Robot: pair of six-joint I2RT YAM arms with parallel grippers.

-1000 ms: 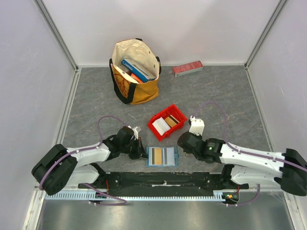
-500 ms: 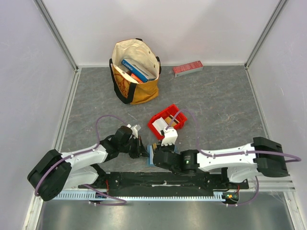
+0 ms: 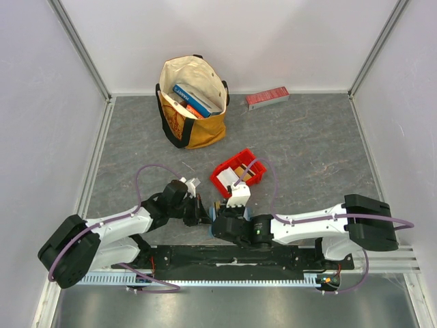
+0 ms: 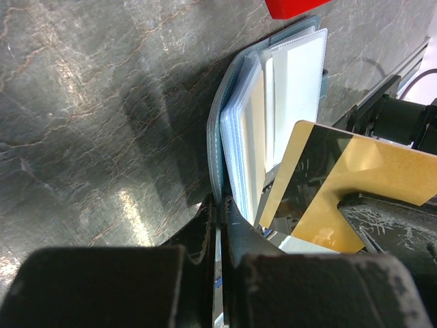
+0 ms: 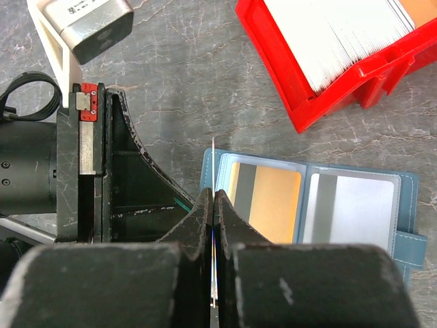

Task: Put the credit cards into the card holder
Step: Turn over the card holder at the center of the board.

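Top external: grey marbled table (image 3: 321,157), pale walls (image 3: 41,102); left pincer (image 4: 220,225) clamps card holder (image 5: 348,198), right pincer (image 5: 214,205) a credit card (image 4: 341,178).

Teal card holder (image 5: 305,205) open at lower right, tan card (image 5: 273,205) in left pocket; thin card (image 5: 213,154) edge-on at its left edge; white credit cards (image 5: 341,41) upper right.

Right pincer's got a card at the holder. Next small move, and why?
Probably ease the right pincer down and tip its gold card edge-first into a free sleeve of the card holder. The card sits by the fanned sleeves, not yet in one, and the left pincer seems to pinch the holder's cover edge, steadying it.
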